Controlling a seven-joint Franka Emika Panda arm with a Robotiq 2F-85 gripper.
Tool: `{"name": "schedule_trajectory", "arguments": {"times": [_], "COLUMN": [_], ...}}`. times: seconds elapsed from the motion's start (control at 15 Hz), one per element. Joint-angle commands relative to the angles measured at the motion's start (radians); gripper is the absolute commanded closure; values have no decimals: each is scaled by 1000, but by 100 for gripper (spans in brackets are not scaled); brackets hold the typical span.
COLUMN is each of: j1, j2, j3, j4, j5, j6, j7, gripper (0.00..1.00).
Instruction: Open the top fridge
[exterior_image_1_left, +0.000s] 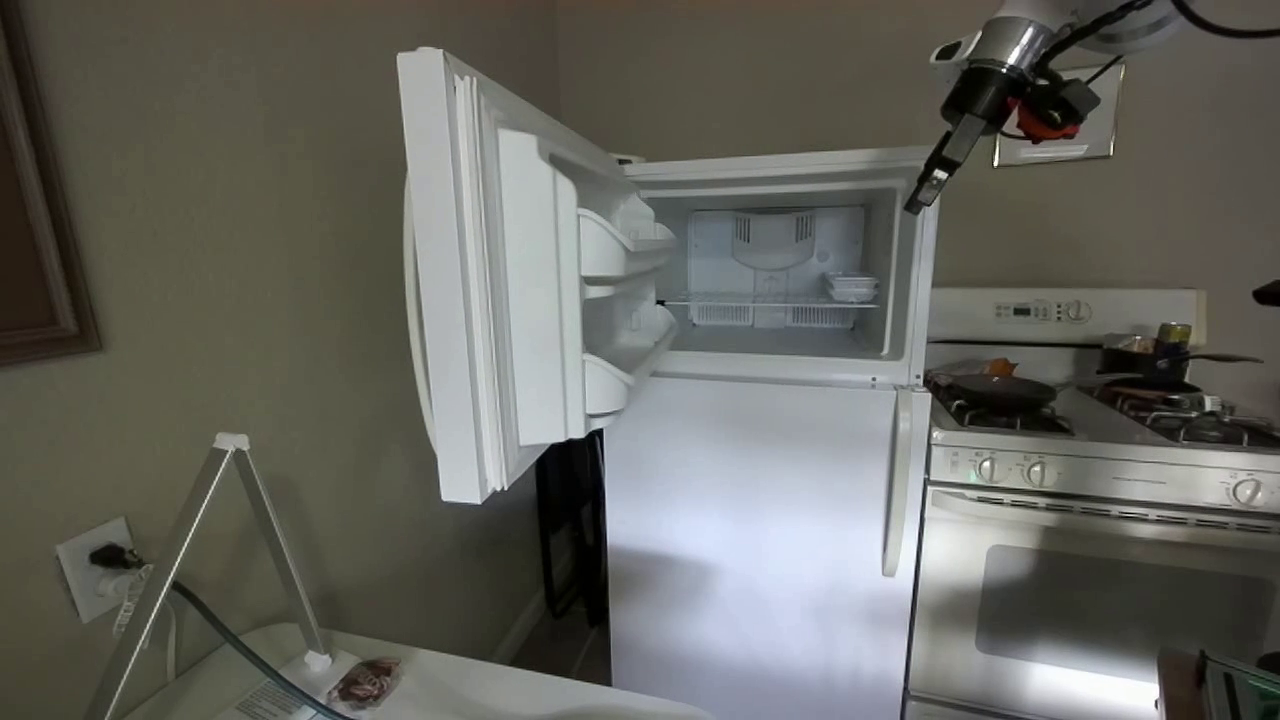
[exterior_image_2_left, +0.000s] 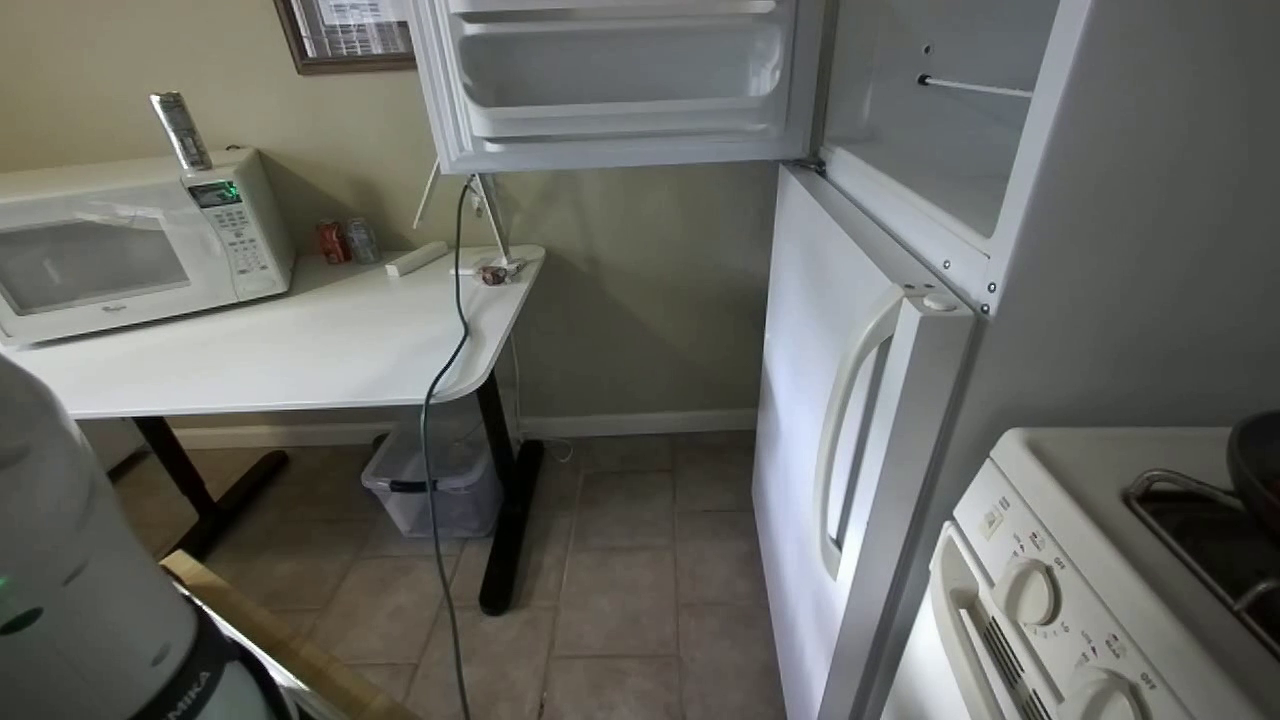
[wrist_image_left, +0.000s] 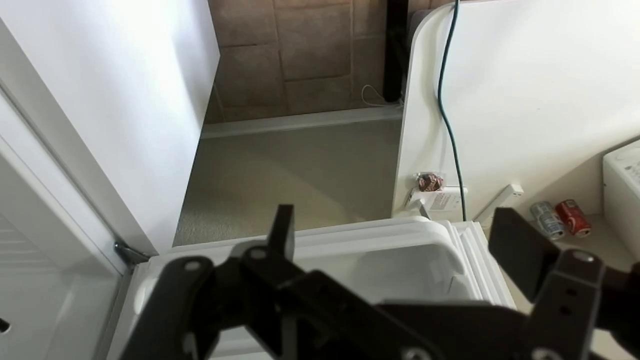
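Top fridge: stood wide open above the lower door
Hand: hung released, grasping nothing, high by the frame edge opposite the hinge
Upper door: lay well apart from hand, swung out on the hinge side
Handle: ran upright, turned away from hand
Room: seemed enough for withdrawing, tighter toward wall and tabletop

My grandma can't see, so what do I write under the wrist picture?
The top fridge door stands open behind the robot's open gripper. At left is the shut lower door; at right, a white table holds two cans.
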Motion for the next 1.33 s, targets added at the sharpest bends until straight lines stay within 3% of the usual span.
{"name": "schedule_trajectory", "arguments": {"times": [0.0,0.6,0.73,1.13,1.27], "j1": [16,-70,-36,-40,-43], "j2": [9,57,42,57,46], "j3": [-7,114,83,96,97], "j4": [19,84,63,68,52], "j5": [-40,-373,-346,-369,-373], "j6": [-24,-55,-20,-21,57], "j7": [42,393,356,386,408], "gripper": [0,0,0,0,0]}}
